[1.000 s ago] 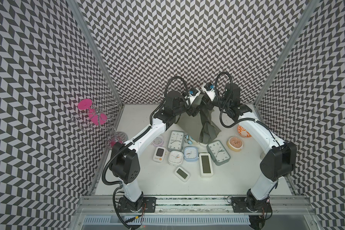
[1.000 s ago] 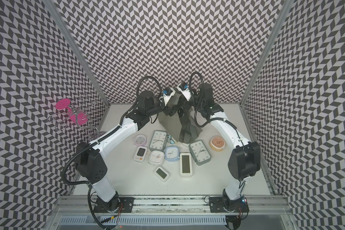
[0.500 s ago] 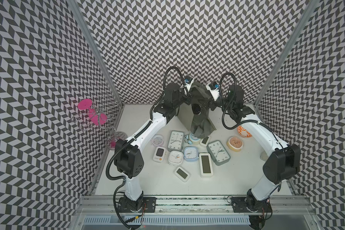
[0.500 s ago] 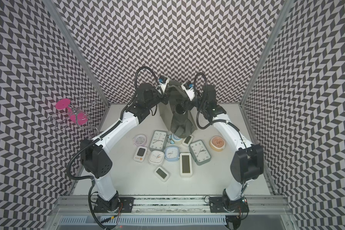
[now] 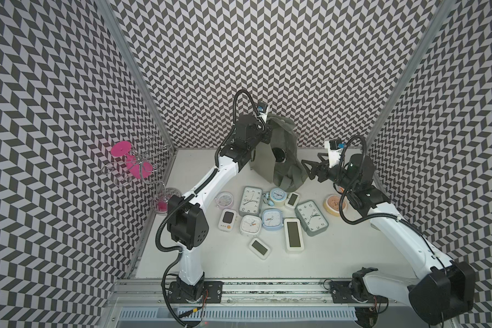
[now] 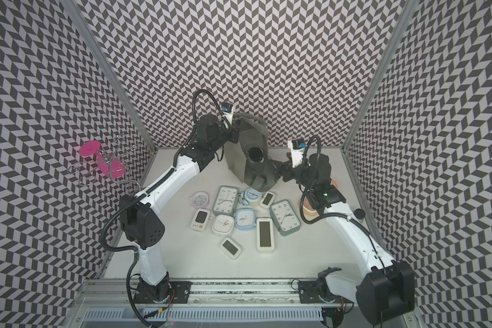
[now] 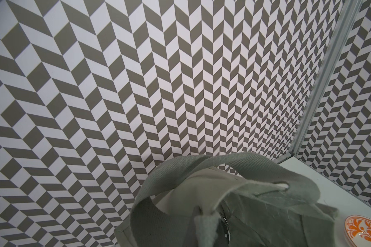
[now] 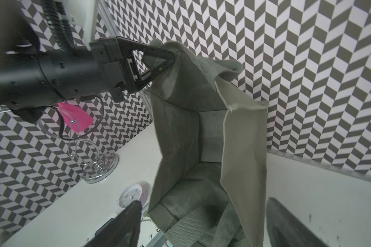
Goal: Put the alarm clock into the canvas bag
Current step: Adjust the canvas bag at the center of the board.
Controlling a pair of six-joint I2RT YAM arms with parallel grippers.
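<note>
While my left end effector (image 8: 171,58) is clenched on the top rim of the canvas bag (image 5: 263,166), the bag is held up at the far middle of the worktop (image 5: 216,261). Its mouth opens toward my right end effector (image 5: 308,169), which is released just right of the bag and grasps nothing. The alarm clocks (image 5: 250,201) lie clustered on the worktop, on the near side of the bag.
</note>
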